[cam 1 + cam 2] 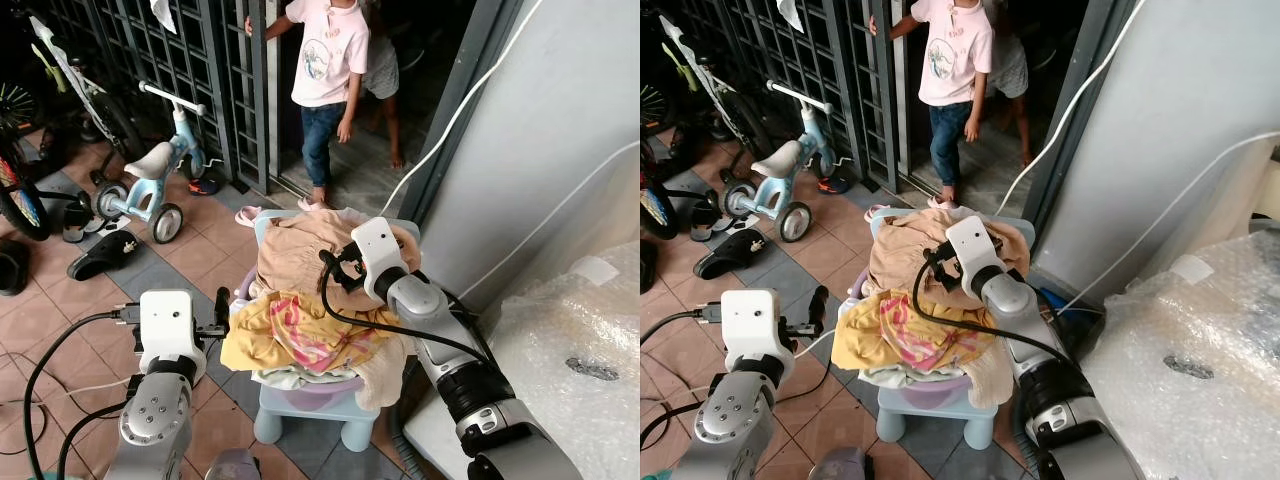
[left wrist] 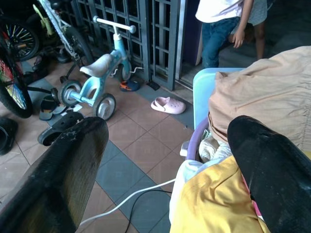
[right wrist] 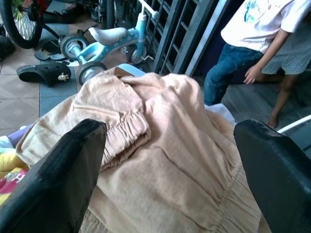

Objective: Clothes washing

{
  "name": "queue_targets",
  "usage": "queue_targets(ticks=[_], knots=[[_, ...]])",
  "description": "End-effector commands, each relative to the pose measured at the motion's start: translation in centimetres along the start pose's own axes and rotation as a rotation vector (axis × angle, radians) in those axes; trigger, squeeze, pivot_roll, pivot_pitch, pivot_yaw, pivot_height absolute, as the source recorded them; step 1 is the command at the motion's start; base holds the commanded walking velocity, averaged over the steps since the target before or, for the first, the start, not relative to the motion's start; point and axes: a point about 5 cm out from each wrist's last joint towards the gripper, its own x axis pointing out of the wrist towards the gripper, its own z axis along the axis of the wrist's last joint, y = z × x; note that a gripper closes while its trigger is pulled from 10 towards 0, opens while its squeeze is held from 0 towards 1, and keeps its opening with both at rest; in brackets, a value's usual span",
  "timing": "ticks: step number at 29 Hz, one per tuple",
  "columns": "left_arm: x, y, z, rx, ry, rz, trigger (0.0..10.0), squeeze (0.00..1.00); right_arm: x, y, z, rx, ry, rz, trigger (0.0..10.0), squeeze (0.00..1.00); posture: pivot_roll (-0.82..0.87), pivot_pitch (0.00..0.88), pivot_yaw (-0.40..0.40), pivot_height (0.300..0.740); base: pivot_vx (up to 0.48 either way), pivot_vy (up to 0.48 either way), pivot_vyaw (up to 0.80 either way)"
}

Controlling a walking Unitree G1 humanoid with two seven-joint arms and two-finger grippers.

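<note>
A heap of clothes fills a lavender basin [image 1: 308, 388] that stands on a light blue plastic chair [image 1: 300, 412]. A tan garment [image 1: 295, 250] lies on top, and a yellow garment with a pink print [image 1: 290, 335] hangs over the front. My right gripper [image 3: 170, 141] hovers open just above the tan garment, its fingers [image 3: 73, 165] spread wide over the cloth. My left gripper [image 2: 170, 145] is open at the pile's left side, one finger [image 2: 272, 160] over the yellow garment and the other out over the floor. Neither holds anything.
A child in a pink shirt and jeans [image 1: 325, 60] stands in the doorway behind the chair. A light blue tricycle [image 1: 150, 170], a black sandal [image 1: 105, 255] and bicycles sit on the tiles to the left. A bubble-wrapped surface [image 1: 570, 350] and grey wall [image 1: 560, 120] lie right.
</note>
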Motion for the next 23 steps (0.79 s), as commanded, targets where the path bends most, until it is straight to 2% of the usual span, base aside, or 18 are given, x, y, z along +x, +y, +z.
queue_targets(ticks=[1, 5, 6, 7, 8, 15, 23], knots=[[-0.5, -0.2, 0.3, 0.009, 0.004, -0.009, 10.0, 0.00, 0.6, -1.0, -0.8, -0.018, 0.071, -0.078, 10.0, 0.00, 0.18, 0.076, -0.058, 0.740, 0.000, 0.000, 0.00], [-0.9, -0.3, 0.3, 0.009, 0.018, -0.016, 10.0, 0.00, 1.3, -1.7, -1.8, -0.017, 0.191, -0.163, 10.0, 0.00, 0.19, 0.089, -0.056, 0.740, 0.000, 0.000, 0.00], [-1.0, -0.3, 0.4, 0.009, 0.020, -0.017, 10.0, 0.00, 1.4, -1.7, -2.2, 0.012, 0.221, -0.166, 4.0, 0.00, 0.19, 0.091, -0.056, 0.740, 0.000, 0.000, 0.00], [-1.0, -0.3, 0.4, 0.009, 0.020, -0.017, 10.0, 0.00, 1.4, -1.7, -2.2, 0.012, 0.221, -0.166, 4.0, 0.00, 0.19, 0.091, -0.056, 0.740, 0.000, 0.000, 0.00], [-1.0, -0.3, 0.4, 0.009, 0.021, -0.016, 10.0, 0.00, 1.3, -1.4, -2.8, 0.068, 0.257, -0.155, 0.0, 0.00, 0.19, 0.091, -0.056, 0.740, 0.000, 0.000, 0.00], [-0.7, -0.4, 0.4, 0.006, 0.031, -0.012, 10.0, 0.00, 1.2, -0.4, -4.1, 0.132, 0.304, -0.105, 0.0, 0.00, 0.18, 0.081, -0.064, 0.740, 0.000, 0.000, 0.00], [-0.2, -0.6, 0.5, 0.000, 0.025, -0.005, 10.0, 0.00, 1.3, -0.3, -4.2, 0.154, 0.312, -0.081, 0.0, 0.00, 0.18, 0.065, -0.072, 0.740, 0.000, 0.000, 0.00]])
